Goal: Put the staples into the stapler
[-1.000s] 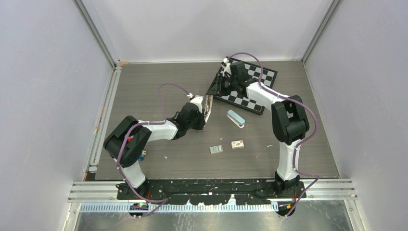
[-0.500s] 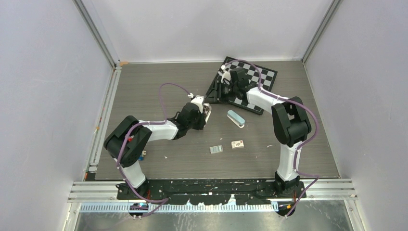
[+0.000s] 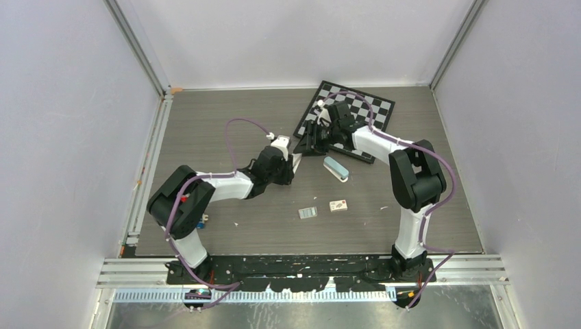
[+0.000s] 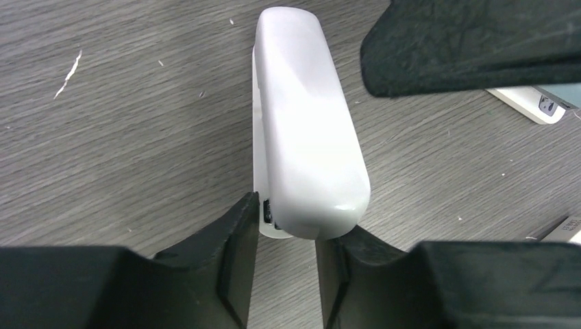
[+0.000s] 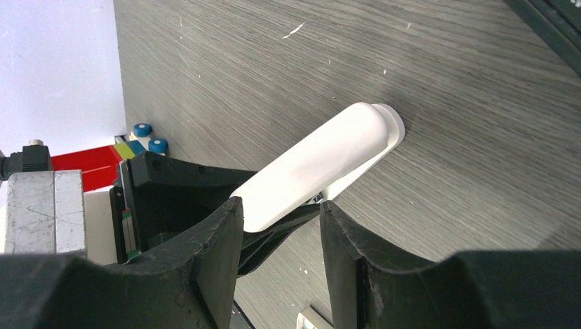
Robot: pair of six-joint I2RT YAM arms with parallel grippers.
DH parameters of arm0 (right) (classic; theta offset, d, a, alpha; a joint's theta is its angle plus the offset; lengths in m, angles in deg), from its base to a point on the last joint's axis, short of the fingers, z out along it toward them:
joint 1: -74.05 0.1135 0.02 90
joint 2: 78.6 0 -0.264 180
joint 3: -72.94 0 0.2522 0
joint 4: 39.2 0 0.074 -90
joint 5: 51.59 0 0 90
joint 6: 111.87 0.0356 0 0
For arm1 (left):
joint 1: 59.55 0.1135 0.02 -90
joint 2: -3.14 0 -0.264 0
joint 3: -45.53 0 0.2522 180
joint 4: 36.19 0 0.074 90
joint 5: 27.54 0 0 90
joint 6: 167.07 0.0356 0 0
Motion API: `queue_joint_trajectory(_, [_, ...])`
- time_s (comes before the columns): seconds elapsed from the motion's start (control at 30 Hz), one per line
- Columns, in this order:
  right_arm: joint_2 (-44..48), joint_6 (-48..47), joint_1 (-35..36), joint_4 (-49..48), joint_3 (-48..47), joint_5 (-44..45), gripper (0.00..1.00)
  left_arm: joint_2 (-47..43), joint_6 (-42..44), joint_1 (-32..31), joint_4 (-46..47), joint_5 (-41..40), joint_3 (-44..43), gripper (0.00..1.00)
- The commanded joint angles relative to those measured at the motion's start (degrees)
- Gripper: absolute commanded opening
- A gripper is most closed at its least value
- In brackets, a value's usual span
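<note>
The white stapler has a smooth, glossy plastic shell, the table under it shows a matt grey surface with fine wood grain and small pale scratches, and the fingers of the left gripper look like matt, slightly rough black plastic.

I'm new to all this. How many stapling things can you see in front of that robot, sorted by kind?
Staplers: 2, the white stapler and the blue-green stapler
Staple block: 1
Staple box: 1
Total: 4
</note>
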Motion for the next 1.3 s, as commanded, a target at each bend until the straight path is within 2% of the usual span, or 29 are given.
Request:
queue_joint_trajectory(0.0, [3.47,3.73,-0.16,1.04,0.08,3.35,0.50,-4.98,-2.94,-0.01,-1.25,-2.18,0.33,0.43])
queue_joint_trajectory(0.1, [3.26,7.84,-0.07,-0.52,1.01,4.39,0.50,-7.88,-5.54,0.06,-1.72,-2.02,1.89,0.46])
queue_joint_trajectory(0.3, [3.42,12.20,2.04,-1.47,2.21,8.52,0.54,-14.26,-11.59,0.05,-12.95,-6.81,0.82,0.47])
queue_joint_trajectory(0.4, [3.04,13.69,3.69,-1.48,2.17,9.65,0.54,-18.59,-12.53,0.40,-14.71,-8.49,0.82,0.51])
queue_joint_trajectory(0.47, [2.59,14.30,4.85,-1.55,2.14,10.65,0.53,-19.83,-13.59,1.61,-14.25,-6.59,0.55,0.51])
queue_joint_trajectory(0.57, [2.23,15.07,6.25,-1.58,2.60,12.83,0.50,-19.28,-14.97,3.54,-13.21,-2.54,-0.32,0.50])
queue_joint_trajectory(0.73, [1.26,15.08,7.17,-0.69,2.92,13.89,0.44,-15.95,-16.05,5.15,-10.99,2.11,-0.85,0.38])
queue_joint_trajectory(1.03, [-0.23,13.69,7.72,1.28,4.20,16.05,0.39,-10.15,-15.26,5.27,-6.59,7.51,0.47,0.33])
queue_joint_trajectory(1.27, [-1.23,12.43,7.75,0.99,5.83,16.72,0.37,-7.69,-15.34,5.36,-5.32,6.10,2.25,0.29])
